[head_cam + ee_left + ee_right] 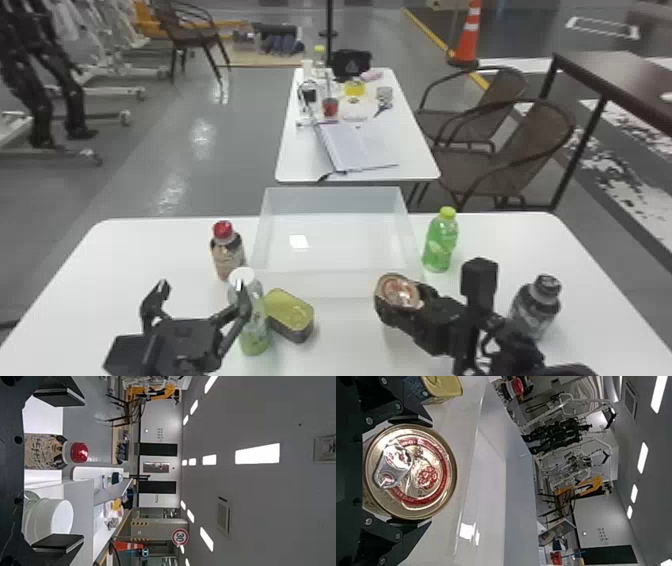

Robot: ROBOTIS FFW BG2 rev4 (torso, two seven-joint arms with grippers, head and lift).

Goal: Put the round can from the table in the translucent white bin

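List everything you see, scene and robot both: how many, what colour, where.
Can: one, gold and red, in the right gripper
Bin: one, translucent white, mid-table
Red-capped bottle: one, brownish, left of bin
White-capped bottle: one, clear and green, by left gripper
Tin: one, yellow-topped, beside that bottle
Green bottle: one, right of bin
Dark bottle: one, greyish-black, table's right
Tables: two white, near and far; one brown, right
Notebook: one, white-paged, far table
Chairs: three, brown, behind
Cone: one, orange-white, back right
Left gripper: one, black, near left
Right gripper: one, black, near right
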